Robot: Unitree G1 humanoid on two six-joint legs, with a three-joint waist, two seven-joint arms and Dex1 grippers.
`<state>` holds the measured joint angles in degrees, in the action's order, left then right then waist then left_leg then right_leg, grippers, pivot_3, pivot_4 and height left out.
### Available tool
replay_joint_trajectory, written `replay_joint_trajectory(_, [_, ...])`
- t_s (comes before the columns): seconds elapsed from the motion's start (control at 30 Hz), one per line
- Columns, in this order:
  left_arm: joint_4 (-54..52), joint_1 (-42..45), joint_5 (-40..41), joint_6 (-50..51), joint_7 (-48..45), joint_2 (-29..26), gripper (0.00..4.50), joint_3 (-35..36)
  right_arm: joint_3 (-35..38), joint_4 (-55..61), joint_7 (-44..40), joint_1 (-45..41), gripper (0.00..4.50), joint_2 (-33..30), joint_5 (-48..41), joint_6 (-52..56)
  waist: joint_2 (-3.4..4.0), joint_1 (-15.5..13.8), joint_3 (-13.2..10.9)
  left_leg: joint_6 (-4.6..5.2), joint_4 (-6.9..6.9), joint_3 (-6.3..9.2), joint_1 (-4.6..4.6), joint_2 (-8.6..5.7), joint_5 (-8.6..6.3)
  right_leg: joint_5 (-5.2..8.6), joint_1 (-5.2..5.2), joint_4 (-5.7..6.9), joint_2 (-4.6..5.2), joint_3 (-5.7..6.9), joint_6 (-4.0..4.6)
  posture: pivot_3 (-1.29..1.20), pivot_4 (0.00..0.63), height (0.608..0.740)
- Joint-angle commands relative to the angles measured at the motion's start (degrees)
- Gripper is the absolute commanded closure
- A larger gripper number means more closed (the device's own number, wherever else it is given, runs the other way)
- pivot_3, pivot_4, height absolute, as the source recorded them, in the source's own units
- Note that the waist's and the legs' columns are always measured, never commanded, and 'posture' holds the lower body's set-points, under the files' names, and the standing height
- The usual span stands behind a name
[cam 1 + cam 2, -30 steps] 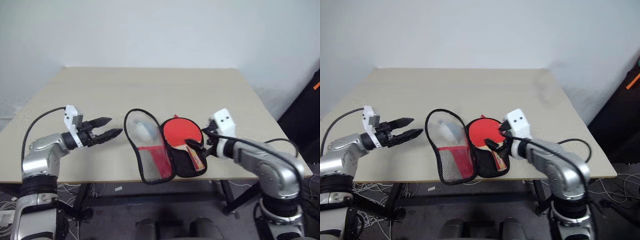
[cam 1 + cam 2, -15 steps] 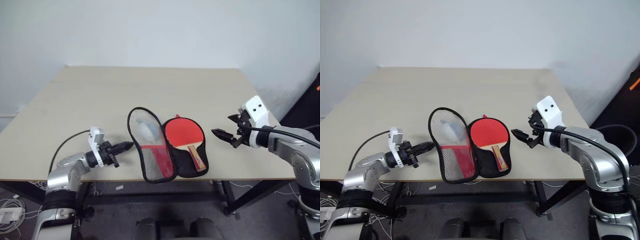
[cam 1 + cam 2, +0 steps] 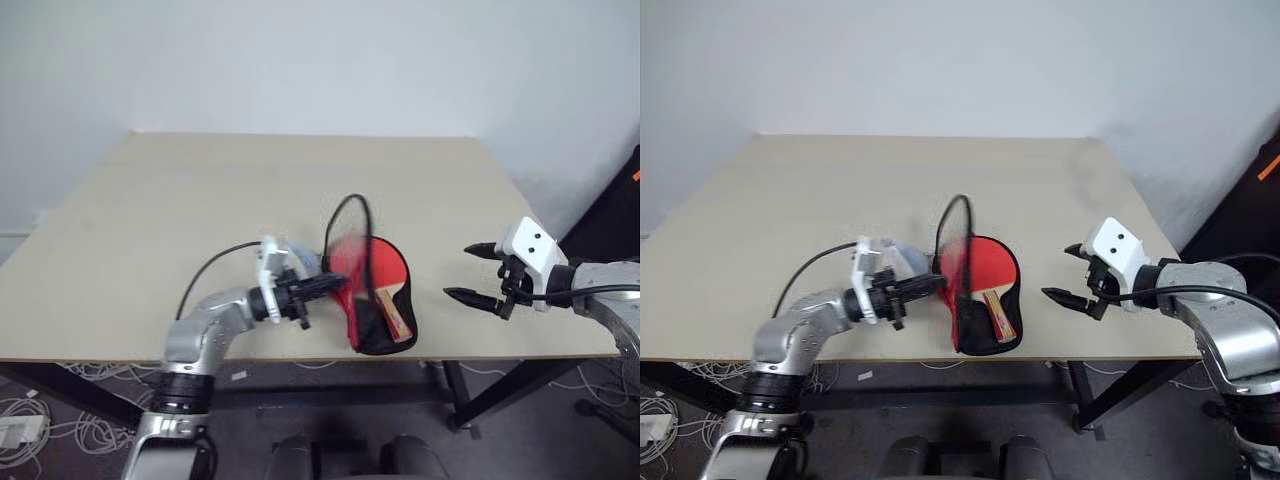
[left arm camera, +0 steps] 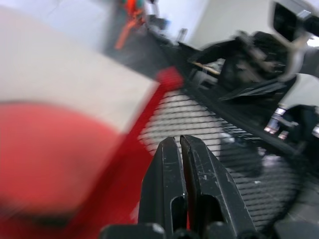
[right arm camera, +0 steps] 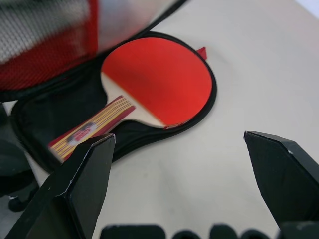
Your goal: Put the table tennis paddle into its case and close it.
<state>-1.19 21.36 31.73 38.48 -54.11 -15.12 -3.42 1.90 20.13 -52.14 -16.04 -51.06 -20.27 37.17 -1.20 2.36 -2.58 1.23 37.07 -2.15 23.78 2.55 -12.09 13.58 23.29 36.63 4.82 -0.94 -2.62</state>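
flap halfway over, paddle already in

i start with the table [image 3: 200,210], pale and wide. the case [image 3: 385,335] lies near its front edge, between my two arms, its black lower half flat on the top. the upper half, the flap [image 3: 348,250], stands about on edge over the hinge side, so i judge the closing fold is in hand and the zip not yet touched.

the paddle [image 5: 154,79] lies inside the lower half, red face up, handle pointing toward the table's front edge. nothing grips it.

my left gripper [image 3: 322,287] is clenched, its fingers [image 4: 172,189] pressed together with red fabric and black mesh right against them. in the head views the tips meet the flap at its lower part. whether they pinch the edging or just push the flap over, i cannot tell.

my right gripper [image 3: 482,275] hangs released and empty, jaws wide, near the case's right side and apart from it.

handling, as i judge it: the case is soft and light, so the flap will flop and sag unless guided by its stiffer black edging. that rim is the place to hold. the paddle is rigid and light and may slide if the lower half gets dragged, so my right gripper could pin the rim near the handle.
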Motion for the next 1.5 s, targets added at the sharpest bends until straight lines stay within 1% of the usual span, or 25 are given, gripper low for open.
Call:
replay_joint_trajectory(0.03, [-4.5,1.5,0.8,2.8,4.6,1.2,4.46,-0.7,1.6,-0.2,-1.0,-1.2,0.0,-0.9,-0.5,-1.2,-0.01,0.2,0.0,0.0,0.0,0.01,0.0,0.0,0.0,-0.03,0.0,0.0,-0.01,0.0,-0.06,0.0,0.0,0.74])
replay_joint_trajectory(0.13, [-5.5,0.7,2.1,7.2,5.3,-1.4,4.46,-0.4,1.8,-0.1,-1.2,-1.1,0.0,-1.0,-0.5,-1.1,0.03,0.2,0.0,0.0,-0.04,-0.02,-0.11,0.02,0.0,-0.06,0.03,0.07,-0.07,-0.1,-0.11,0.0,0.0,0.74])
replay_joint_trajectory(0.2, [-5.4,0.1,3.1,9.0,4.7,-3.1,4.46,0.1,1.8,0.1,-1.1,-0.9,0.0,-0.9,-0.5,-1.1,0.04,0.2,0.0,0.0,-0.04,-0.01,-0.12,0.02,0.0,0.01,0.02,0.08,-0.09,-0.1,0.01,0.0,0.0,0.74])
replay_joint_trajectory(0.37, [-4.3,-1.3,7.8,16.2,4.4,-6.1,4.46,3.3,1.5,0.9,-0.7,-0.1,0.0,-0.3,-0.5,-0.6,-0.06,0.0,-0.1,0.0,-0.02,0.0,-0.07,-0.01,0.0,0.03,0.0,0.03,-0.02,-0.08,-0.02,0.0,0.0,0.74])
replay_joint_trajectory(0.47, [-2.4,-3.2,10.2,19.5,4.7,-6.6,3.88,5.3,1.2,1.4,-0.1,0.5,0.0,0.2,-0.4,-0.3,-0.07,0.1,-0.1,0.02,-0.02,-0.01,-0.07,-0.02,-0.02,0.04,0.0,0.03,0.0,-0.08,-0.04,0.0,0.0,0.74])
replay_joint_trajectory(0.6, [0.5,-4.2,12.5,22.9,5.5,-5.9,2.57,7.1,0.9,2.3,0.6,0.8,0.0,0.8,-0.8,0.4,-0.07,0.1,-0.1,0.02,-0.01,-0.01,-0.09,-0.01,-0.01,0.04,0.02,0.07,-0.01,-0.08,-0.03,0.0,0.0,0.74])
replay_joint_trajectory(0.73, [2.6,-4.6,13.0,24.6,7.6,-4.4,1.2,7.7,0.7,2.8,1.0,1.1,0.0,1.1,-0.9,1.0,-0.08,0.1,-0.1,0.02,0.0,-0.01,-0.08,-0.02,-0.02,0.04,0.0,0.05,-0.01,-0.08,-0.03,0.0,0.0,0.74])
replay_joint_trajectory(1.0, [5.1,-3.4,14.5,29.6,10.8,-1.2,1.2,8.4,0.0,4.0,2.0,1.3,0.0,2.1,-1.3,2.2,-0.09,0.1,-0.1,0.02,0.0,0.0,-0.07,-0.02,-0.02,0.04,-0.01,0.06,-0.01,-0.08,-0.03,0.0,0.0,0.74])
replay_joint_trajectory(1.17, [5.0,-2.3,16.3,34.5,14.2,0.3,1.2,9.6,-0.1,4.6,2.6,1.3,0.0,2.8,-1.4,2.7,-0.09,0.1,-0.1,0.02,0.0,0.0,-0.07,-0.02,-0.02,0.04,0.0,0.06,-0.01,-0.08,-0.03,0.0,0.0,0.74])
replay_joint_trajectory(1.43, [3.7,-1.5,17.6,39.5,16.6,-0.6,1.2,12.1,0.4,5.7,3.3,2.2,0.0,3.1,-1.9,3.4,-0.09,0.1,-0.1,0.02,0.0,0.01,-0.08,-0.03,-0.02,0.03,-0.01,0.07,-0.01,-0.08,-0.03,0.0,0.0,0.74])
replay_joint_trajectory(1.5, [3.2,-2.1,17.6,40.2,16.9,-1.0,1.2,11.9,0.3,5.7,3.5,2.1,0.0,3.2,-2.0,3.5,-0.09,0.1,-0.1,0.02,0.01,0.0,-0.08,-0.03,-0.02,0.03,0.0,0.07,-0.01,-0.08,-0.02,0.0,0.0,0.74])
